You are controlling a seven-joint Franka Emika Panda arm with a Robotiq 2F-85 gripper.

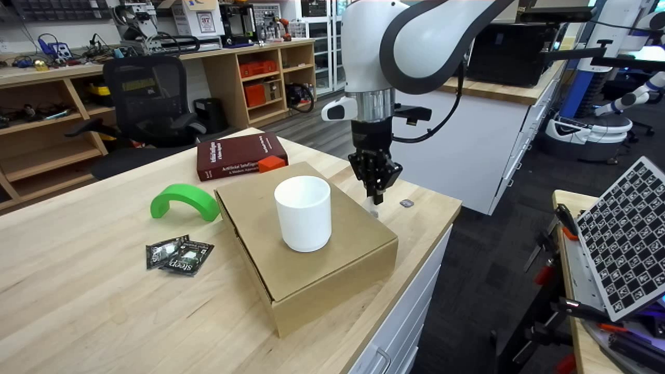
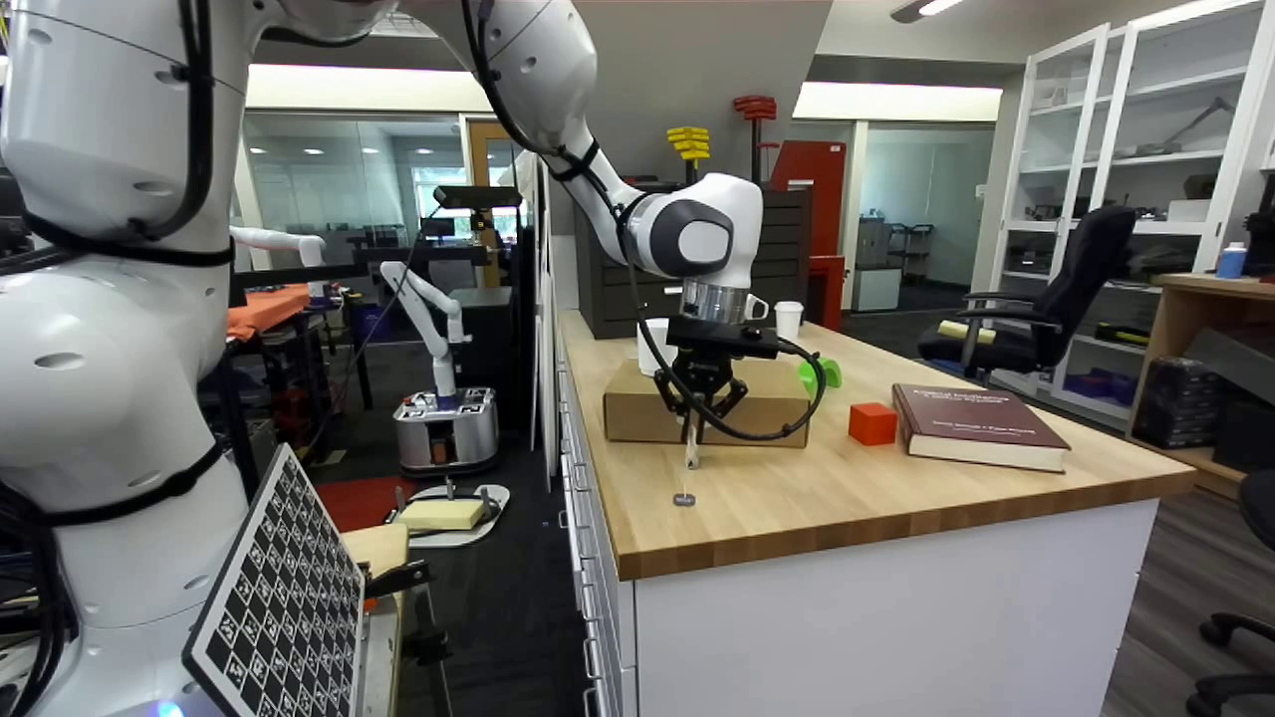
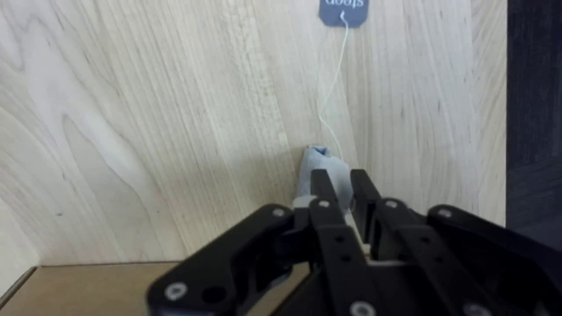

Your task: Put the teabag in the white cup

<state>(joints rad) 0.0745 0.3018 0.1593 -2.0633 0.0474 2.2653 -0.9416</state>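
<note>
The teabag is a pale pouch at my fingertips in the wrist view. Its string runs to a grey tag lying on the table. My gripper has its two fingers close together, with the teabag between them and its lower part below the tips. In an exterior view, the teabag stands on edge between the fingers, low over the table; I cannot tell whether it touches. The plain white cup stands upright on the cardboard box, beside the gripper; it also shows in an exterior view, partly hidden.
The cardboard box raises the cup above the wooden table. Two black packets, a green arch, a red-orange cube and a thick maroon book lie around it. The table edge is close to the gripper.
</note>
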